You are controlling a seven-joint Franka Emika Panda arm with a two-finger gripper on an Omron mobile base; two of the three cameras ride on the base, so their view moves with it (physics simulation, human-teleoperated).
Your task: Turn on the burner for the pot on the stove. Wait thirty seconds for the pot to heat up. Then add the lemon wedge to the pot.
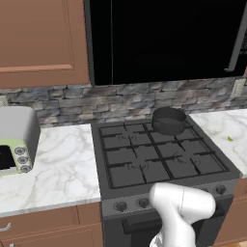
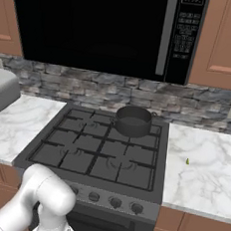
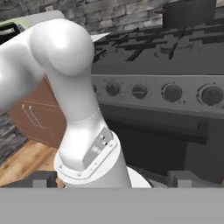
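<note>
Black cast-iron grates cover the one black gas stove [image 1: 159,159] at the centre of both base views, and on its far right burner [image 2: 132,131] sits the one small round dark grey pot [image 2: 133,120], upper right of centre in the left base view. One tiny yellow-green lemon wedge [image 2: 187,161] lies on the white marble counter [image 2: 202,166] right of the stove, well apart from the pot. The hand view shows four round front knobs [image 3: 173,92] in a row across its upper half; the right base view shows only three of them [image 2: 115,202] beyond my white arm. The left base view shows a pale green toaster [image 1: 14,157] at its left edge. My arm is folded low before the stove front, my hand looking slightly down at the knobs. My gripper [image 3: 112,179] has its two dark fingertips [image 3: 43,179] standing wide apart at the bottom corners of the hand view, holding nothing.
</note>
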